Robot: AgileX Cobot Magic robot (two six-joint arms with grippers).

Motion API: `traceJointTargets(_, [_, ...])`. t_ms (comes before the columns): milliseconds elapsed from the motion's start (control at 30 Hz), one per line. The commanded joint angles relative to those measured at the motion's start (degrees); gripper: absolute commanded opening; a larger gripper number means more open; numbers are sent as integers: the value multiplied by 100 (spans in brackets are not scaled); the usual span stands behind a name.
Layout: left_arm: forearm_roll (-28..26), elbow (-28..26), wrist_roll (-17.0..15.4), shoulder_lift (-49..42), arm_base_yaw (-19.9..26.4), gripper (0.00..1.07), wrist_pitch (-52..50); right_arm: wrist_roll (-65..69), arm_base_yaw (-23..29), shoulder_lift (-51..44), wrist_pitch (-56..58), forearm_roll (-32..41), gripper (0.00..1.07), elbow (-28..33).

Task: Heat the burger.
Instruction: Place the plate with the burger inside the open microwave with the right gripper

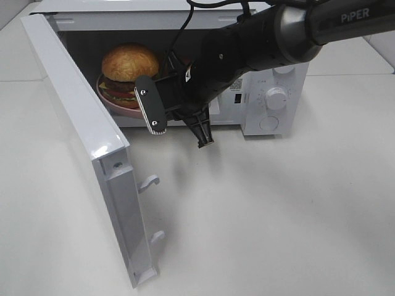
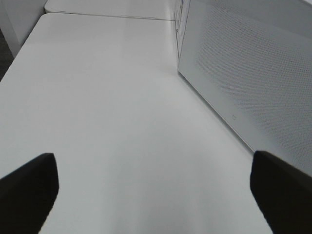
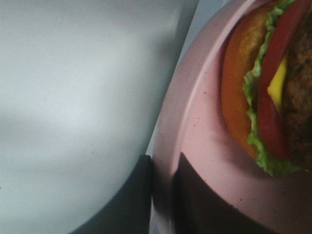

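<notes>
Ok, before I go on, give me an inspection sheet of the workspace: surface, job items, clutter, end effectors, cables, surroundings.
Surface: white table, carrying the microwave.
Job's things: burger sits on a pink plate inside the microwave; the door is swung wide open.
Clutter: nothing seen.
End effectors: right end effector open, in front of the cavity near the plate's rim, holding nothing. Left end effector open above bare table, next to a perforated white panel of the microwave.
Cables: black cable runs from the right arm above the microwave's top.
Surroundings: more white tabletop adjoins beyond a seam; nothing else seen.
</notes>
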Motion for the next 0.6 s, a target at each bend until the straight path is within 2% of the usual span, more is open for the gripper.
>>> traceJointTargets(33, [-6, 11, 0, -57, 17, 100, -92, 304, -17, 80, -246, -57, 2, -355])
traceJointTargets(300, [-6, 11, 0, -57, 17, 100, -92, 670, -143, 361, 52, -212, 2, -991])
traceJointTargets(600, [-6, 11, 0, -57, 17, 100, -92, 1094, -149, 596, 166, -636, 3, -1375])
